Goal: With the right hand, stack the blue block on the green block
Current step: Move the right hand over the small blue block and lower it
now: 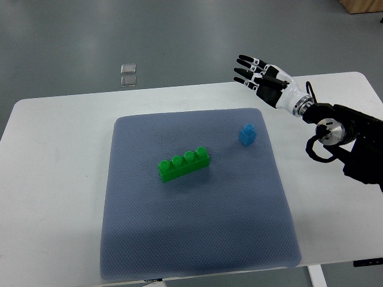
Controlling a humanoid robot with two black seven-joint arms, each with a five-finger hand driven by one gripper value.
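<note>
green block (184,164): long brick w/ four studs in a row on top, lying flat, set at a slant, left end nearer the camera. near mid of mat. blue block (248,134): small, single stud, upright, apart from green one, up and to its right, near mat's right edge.

One green block (184,164) with four studs on top. One blue block (248,134), small, with a single stud. One grey mat (197,239). One white worktop (54,197). One robot hand (258,73) shows, the right. Two small clear squares (128,75) lie on the floor (179,36) beyond the worktop.
</note>
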